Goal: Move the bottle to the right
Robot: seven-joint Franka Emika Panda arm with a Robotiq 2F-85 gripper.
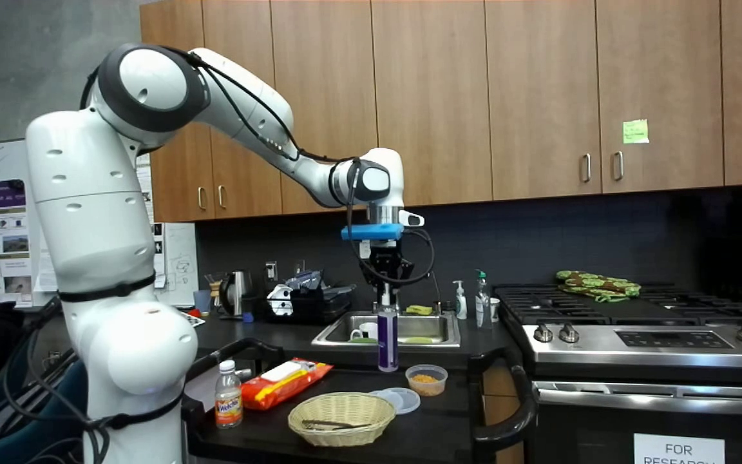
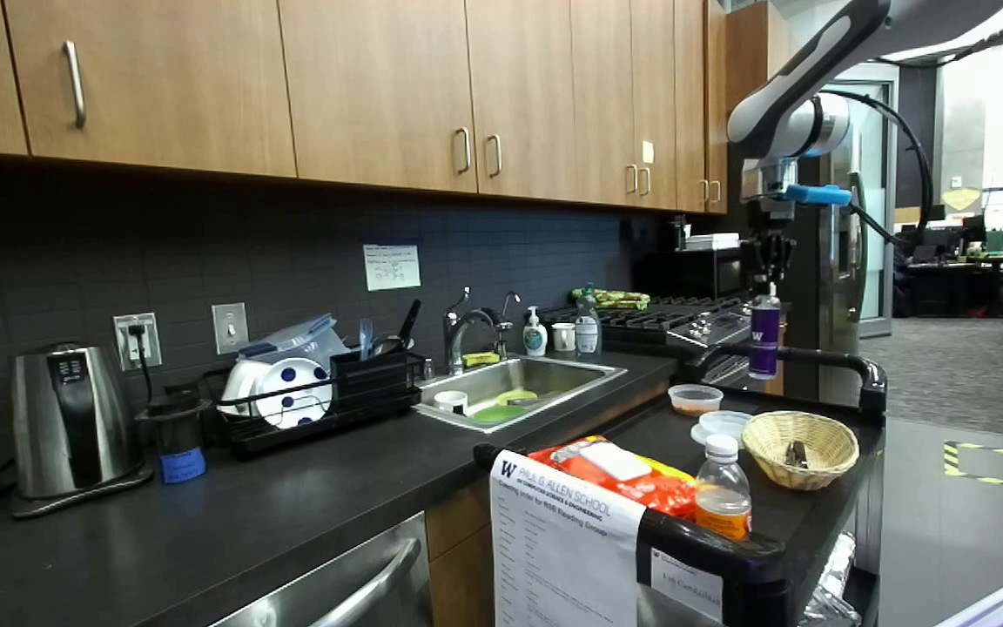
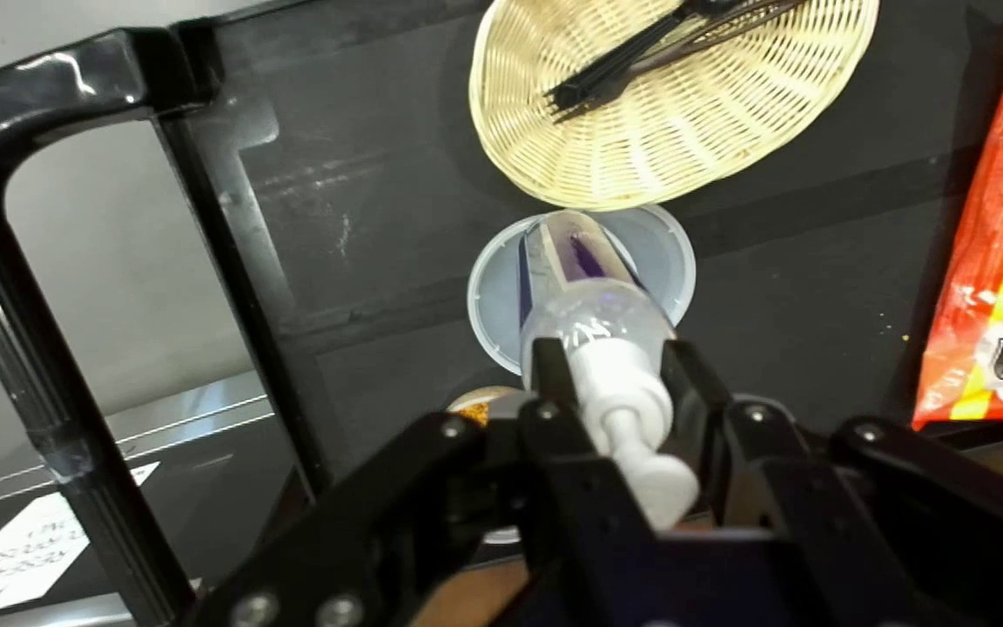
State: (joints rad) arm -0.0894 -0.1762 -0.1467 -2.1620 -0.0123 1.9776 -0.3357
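At the lower middle of the wrist view, the fingers (image 3: 554,374) are closed on the white neck of the purple-labelled pump bottle (image 3: 597,313), one at each side. The bottle hangs upright; beyond it lie two round lids (image 3: 663,252) on the cart (image 3: 362,200), which its base does not touch. I judge the carrying step is in hand. The next move calls for a shift to the right (whose right, I cannot tell), then a slow lowering before the fingers loosen.

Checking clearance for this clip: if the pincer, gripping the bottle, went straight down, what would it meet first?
Probably the pale lids, with the bottle leading; depth is unclear, so perhaps the basket rim.
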